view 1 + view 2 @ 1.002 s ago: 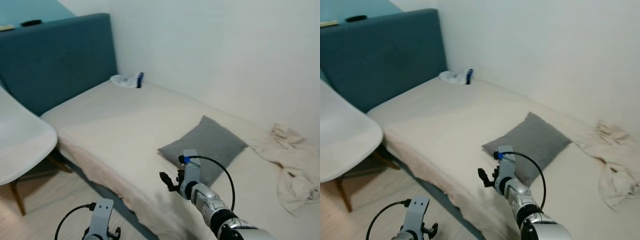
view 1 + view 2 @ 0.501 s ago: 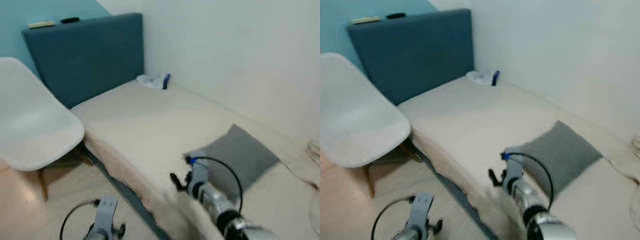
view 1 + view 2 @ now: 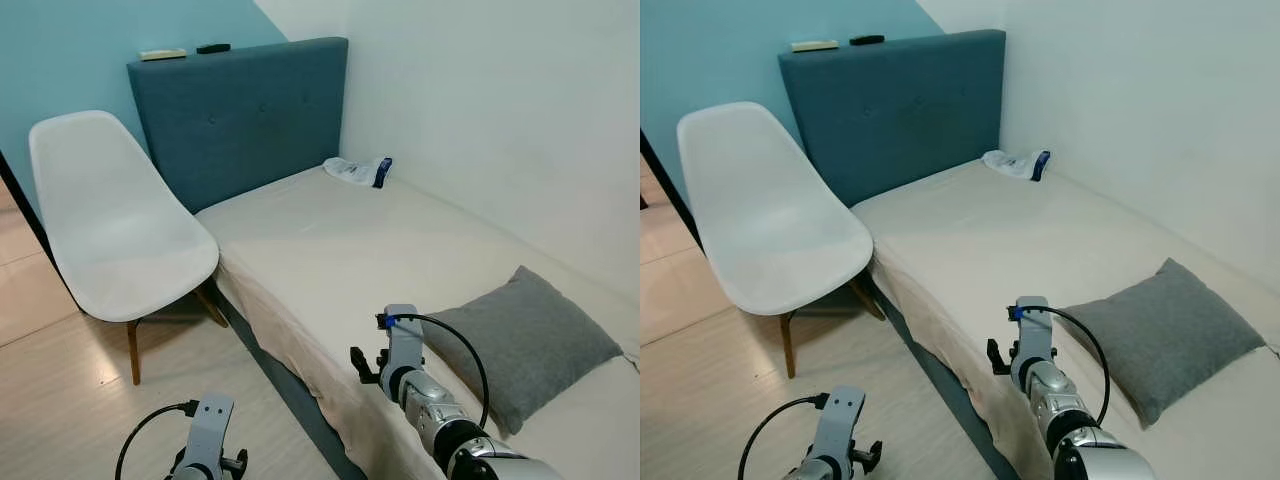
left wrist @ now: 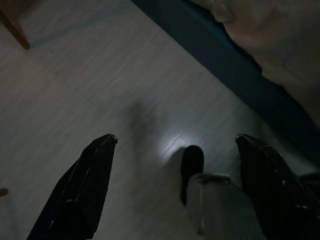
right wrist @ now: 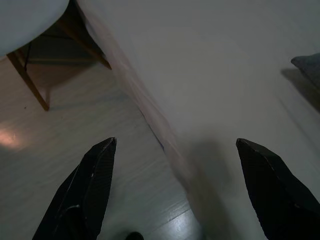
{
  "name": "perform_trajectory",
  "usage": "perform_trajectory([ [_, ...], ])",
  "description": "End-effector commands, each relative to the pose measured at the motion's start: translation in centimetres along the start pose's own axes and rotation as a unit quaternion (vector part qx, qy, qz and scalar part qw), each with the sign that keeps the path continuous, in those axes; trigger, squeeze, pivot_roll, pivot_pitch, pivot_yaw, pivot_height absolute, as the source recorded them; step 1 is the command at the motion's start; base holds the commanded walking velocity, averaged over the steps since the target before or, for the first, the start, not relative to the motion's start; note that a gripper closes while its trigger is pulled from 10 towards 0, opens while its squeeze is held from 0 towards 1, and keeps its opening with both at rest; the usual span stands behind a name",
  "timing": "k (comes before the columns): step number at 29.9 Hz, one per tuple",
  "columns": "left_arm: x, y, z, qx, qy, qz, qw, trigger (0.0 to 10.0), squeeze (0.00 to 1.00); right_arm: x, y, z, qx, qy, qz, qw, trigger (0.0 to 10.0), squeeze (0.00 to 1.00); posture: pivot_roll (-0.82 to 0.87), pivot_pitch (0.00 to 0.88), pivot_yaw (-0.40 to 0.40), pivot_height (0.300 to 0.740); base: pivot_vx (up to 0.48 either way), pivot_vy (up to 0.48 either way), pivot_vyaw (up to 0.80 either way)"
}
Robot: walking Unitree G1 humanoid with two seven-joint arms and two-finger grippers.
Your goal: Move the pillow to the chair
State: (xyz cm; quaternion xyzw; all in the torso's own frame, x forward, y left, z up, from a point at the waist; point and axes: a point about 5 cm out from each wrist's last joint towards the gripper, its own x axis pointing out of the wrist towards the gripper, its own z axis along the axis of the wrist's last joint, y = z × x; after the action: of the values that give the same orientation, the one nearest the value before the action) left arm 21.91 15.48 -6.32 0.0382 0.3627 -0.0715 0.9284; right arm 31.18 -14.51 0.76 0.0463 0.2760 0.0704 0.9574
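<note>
1. The pillow (image 3: 525, 338) is being shown lying flat on the bed (image 3: 330, 240), near the right edge of the eye views; only a dark corner of it (image 5: 307, 65) is being caught in the right wrist view.
2. Its long axis is being laid obliquely across the bed, one corner pointing toward the wall.
3. The right gripper (image 5: 175, 190) is being held above the bed's edge, jaws spread wide and empty.
4. The left gripper (image 4: 175, 190) is being held low over the floor (image 4: 100, 100), jaws likewise apart.
5. The chair (image 3: 115, 230) is being seen beside the headboard (image 3: 240, 115), well apart from the pillow.
</note>
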Motion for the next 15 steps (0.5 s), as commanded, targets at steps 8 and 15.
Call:
perform_trajectory([
  [8, 0.19, -0.36, 0.54, -0.015, -0.009, 0.0, 1.0, 10.0, 0.0, -0.11, -0.08, -0.68, 0.007, 0.014, -0.008, 1.0, 10.0, 0.0, 0.06, 0.0, -0.042, 0.74, 0.0, -0.06, 0.0],
  [15, 0.16, -0.46, 0.43, -0.017, -0.008, -0.008, 1.0, 10.0, 0.0, -0.09, 0.08, -0.76, 0.004, 0.017, -0.006, 1.0, 10.0, 0.0, 0.07, 0.0, -0.046, 0.74, 0.0, 0.0, 0.0],
])
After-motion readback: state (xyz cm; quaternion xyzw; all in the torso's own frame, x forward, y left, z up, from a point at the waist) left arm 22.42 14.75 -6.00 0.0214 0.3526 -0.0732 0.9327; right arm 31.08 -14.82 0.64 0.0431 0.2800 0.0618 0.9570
